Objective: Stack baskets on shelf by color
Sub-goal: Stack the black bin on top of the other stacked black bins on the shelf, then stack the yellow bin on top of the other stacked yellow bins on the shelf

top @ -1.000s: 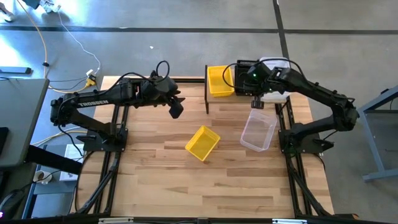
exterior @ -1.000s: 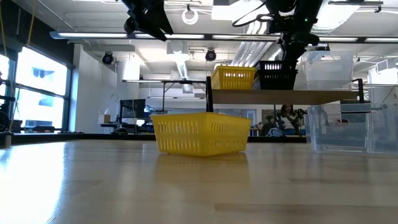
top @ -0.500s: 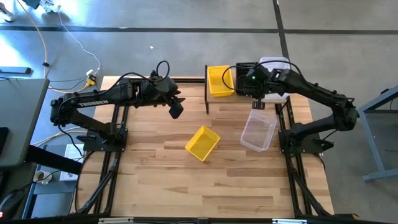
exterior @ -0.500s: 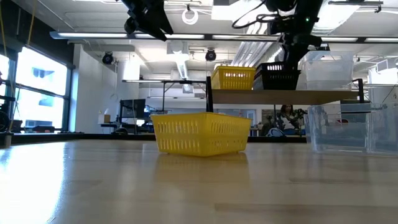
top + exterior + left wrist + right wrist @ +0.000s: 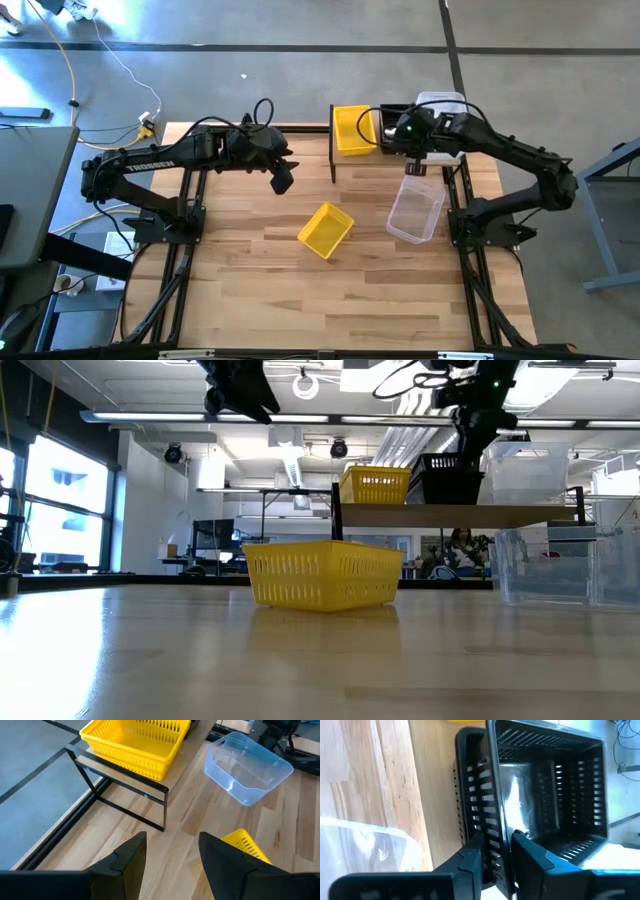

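Note:
My right gripper (image 5: 497, 857) is part open around the rim of a black mesh basket (image 5: 447, 478) over the shelf (image 5: 450, 515), with another black basket (image 5: 464, 795) right beside or under it. A yellow basket (image 5: 353, 130) and a clear basket (image 5: 525, 470) stand on the shelf. A second yellow basket (image 5: 326, 229) and a clear basket (image 5: 416, 210) rest on their bottoms on the table. My left gripper (image 5: 172, 865) hangs open and empty above the table, left of the shelf. My right gripper is loose around one side wall of the black basket at its rim (image 5: 496, 840), one finger inside the basket and one outside. The fingers come from above, pointing down. The basket stays upright over the shelf; whether its bottom rests in the other black basket I cannot tell.
The shelf's black frame posts (image 5: 332, 150) stand at the table's far edge. The bare wooden tabletop (image 5: 300, 290) stretches toward the near edge. Room furniture and ceiling lights show behind the table in the low view.
My right gripper has risen a little over the shelf with the black basket, and the basket's rim stands slightly higher than a second ago.

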### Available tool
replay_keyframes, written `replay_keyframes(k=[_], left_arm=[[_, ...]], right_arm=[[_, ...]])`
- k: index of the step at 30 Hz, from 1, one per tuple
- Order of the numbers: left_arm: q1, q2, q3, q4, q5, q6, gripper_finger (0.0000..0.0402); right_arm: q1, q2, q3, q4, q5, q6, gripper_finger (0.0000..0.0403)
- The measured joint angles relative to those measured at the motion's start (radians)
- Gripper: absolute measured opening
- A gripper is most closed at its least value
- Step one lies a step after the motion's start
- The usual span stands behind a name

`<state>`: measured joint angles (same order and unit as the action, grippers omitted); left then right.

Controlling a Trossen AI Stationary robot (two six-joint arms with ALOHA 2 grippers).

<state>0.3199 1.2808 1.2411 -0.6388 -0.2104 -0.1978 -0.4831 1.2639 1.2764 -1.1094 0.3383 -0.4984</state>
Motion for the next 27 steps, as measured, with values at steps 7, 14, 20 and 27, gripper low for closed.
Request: replay_keyframes(k=[7,14,20,27], left_arm=[[0.000,0.000,0.000,0.000,0.000,0.000,0.0170],[0.000,0.000,0.000,0.000,0.000,0.001,0.0170],[0.000,0.000,0.000,0.000,0.007,0.001,0.0170],[-0.025,0.000,0.000,0.000,0.151,-0.026,0.0170]], right_arm=[[-0.008,-0.004,0.051,-0.070,-0.009,0.007,0.0083],[0.005,-0.020,0.053,-0.098,-0.015,0.103,0.0083],[0.048,-0.034,0.124,-0.098,-0.029,0.186,0.0083],[0.105,-0.034,0.193,-0.095,-0.136,0.451,0.0083]])
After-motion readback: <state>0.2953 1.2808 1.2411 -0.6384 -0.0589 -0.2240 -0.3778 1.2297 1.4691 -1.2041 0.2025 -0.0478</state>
